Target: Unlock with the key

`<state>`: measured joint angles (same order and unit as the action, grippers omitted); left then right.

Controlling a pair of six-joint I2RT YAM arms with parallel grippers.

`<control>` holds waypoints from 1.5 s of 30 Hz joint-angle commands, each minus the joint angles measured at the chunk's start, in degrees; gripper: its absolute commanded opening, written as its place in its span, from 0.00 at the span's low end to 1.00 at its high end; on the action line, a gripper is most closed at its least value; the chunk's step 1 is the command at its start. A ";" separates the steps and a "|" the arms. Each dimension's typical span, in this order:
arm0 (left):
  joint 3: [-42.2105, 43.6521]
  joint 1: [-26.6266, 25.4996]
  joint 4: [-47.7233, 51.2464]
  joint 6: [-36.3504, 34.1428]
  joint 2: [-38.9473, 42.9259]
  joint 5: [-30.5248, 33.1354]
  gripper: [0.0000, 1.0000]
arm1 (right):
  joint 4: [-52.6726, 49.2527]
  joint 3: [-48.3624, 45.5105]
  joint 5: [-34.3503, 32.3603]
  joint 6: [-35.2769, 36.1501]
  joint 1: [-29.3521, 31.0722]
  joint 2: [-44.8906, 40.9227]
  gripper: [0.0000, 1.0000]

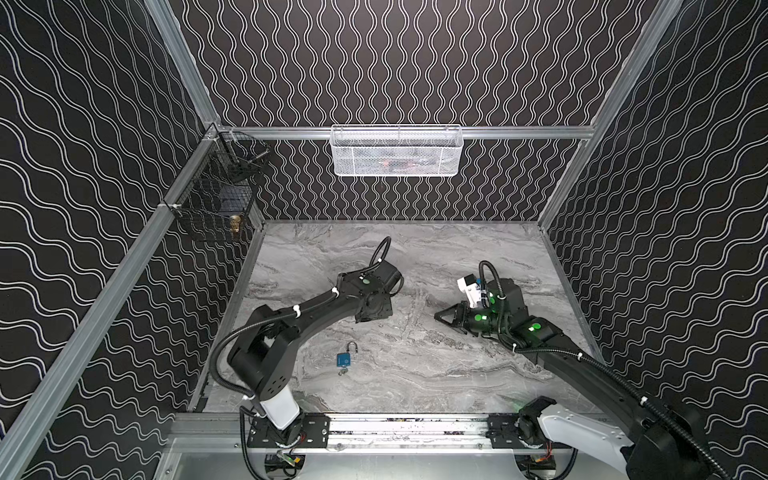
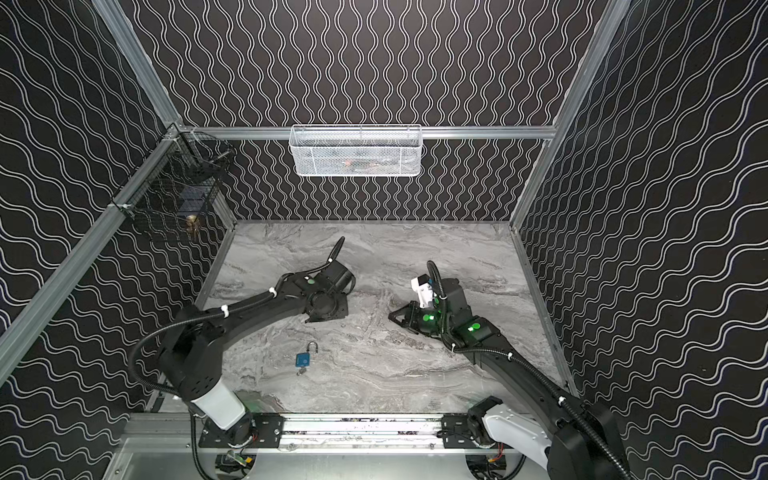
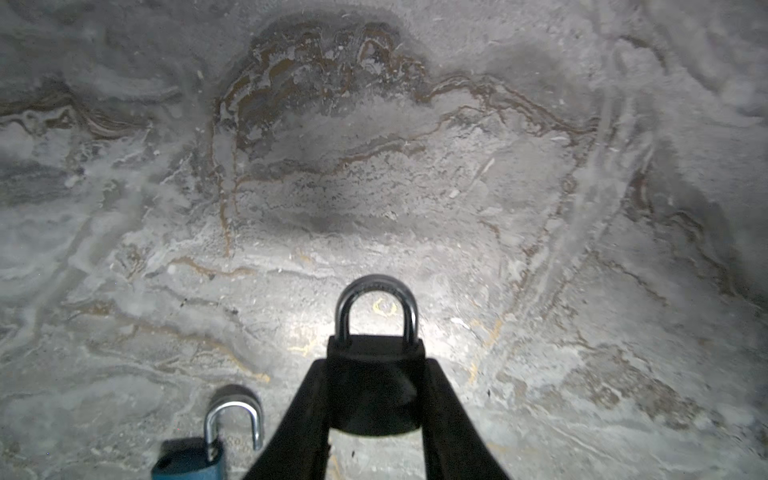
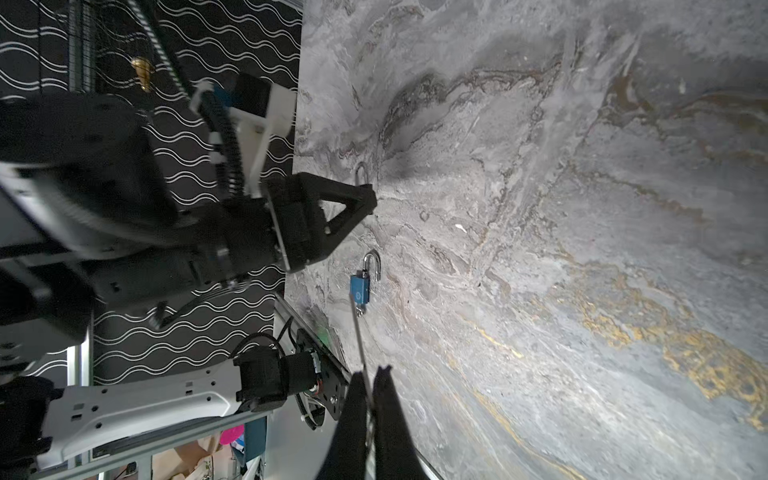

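Pinching black padlock point(image 3: 376, 353), left jaws, hidden in top views, right jaws perhaps nipping key point(image 4: 360, 340)

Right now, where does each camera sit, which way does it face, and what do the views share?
Top views: high above the front rail, looking down and back across the marble table; both arms show.
Left wrist: looks along the left gripper, shut on a black padlock, down at the table.
Right wrist: looks along the shut right gripper, pinching a thin metal strip, toward the left gripper.
Shared: all four show the open blue padlock.
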<state>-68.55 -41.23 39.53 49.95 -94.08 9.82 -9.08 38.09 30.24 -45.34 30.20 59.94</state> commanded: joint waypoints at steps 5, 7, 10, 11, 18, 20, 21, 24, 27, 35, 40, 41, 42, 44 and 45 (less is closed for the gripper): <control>1.97 -3.68 -2.26 9.77 7.25 0.90 0.23 | 6.42 -3.30 -11.51 -5.94 11.26 -0.19 0.00; 2.62 -4.81 -2.70 12.03 9.11 0.73 0.23 | 9.63 -4.01 -13.31 -7.73 14.08 1.34 0.00; 3.66 -6.60 -3.09 15.11 11.68 1.96 0.23 | 14.39 -4.25 -16.57 -9.90 17.70 3.58 0.00; 3.78 -7.04 -2.93 16.09 12.38 2.42 0.23 | 15.92 -4.27 -17.97 -10.54 19.02 4.26 0.00; 4.56 -9.12 -2.14 21.50 16.07 5.00 0.22 | 23.54 -5.15 -28.44 -15.39 26.18 7.55 0.00; 4.66 -9.33 -1.34 22.72 16.88 5.78 0.22 | 24.71 -5.44 -31.74 -16.26 27.76 7.67 0.00; 4.66 -9.37 -1.21 23.13 17.29 6.13 0.22 | 25.20 -5.55 -33.50 -16.29 28.58 7.79 0.00; 4.81 -9.67 -0.93 24.34 17.99 6.32 0.21 | 27.52 -5.58 -35.30 -16.43 29.92 8.64 0.00; 5.26 -9.74 -1.53 25.45 18.79 5.75 0.21 | 28.87 -4.88 -36.66 -16.20 31.47 9.99 0.00; 5.42 -9.74 -1.91 26.07 20.59 5.21 0.20 | 30.13 -1.99 -40.49 -15.12 34.90 14.15 0.00; 5.64 -9.74 -1.05 26.01 21.70 5.97 0.20 | 30.64 -0.78 -41.36 -15.07 35.38 16.03 0.00; 5.58 -9.74 -0.93 25.94 21.83 6.12 0.20 | 31.18 -0.66 -41.40 -14.73 35.48 16.19 0.00; 5.47 -9.74 -0.56 25.92 21.89 6.17 0.20 | 31.49 -0.43 -41.55 -14.28 35.46 16.49 0.00; 5.45 -9.74 -0.63 25.74 22.18 6.30 0.20 | 31.07 0.34 -41.91 -14.07 35.61 17.10 0.00; 5.56 -9.74 -0.72 25.73 22.14 6.26 0.19 | 30.98 0.65 -41.92 -13.88 35.56 17.38 0.00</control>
<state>-62.87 -50.98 38.70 75.00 -72.31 14.76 19.57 37.63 -10.39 -60.31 65.63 76.79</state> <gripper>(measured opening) 0.337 0.064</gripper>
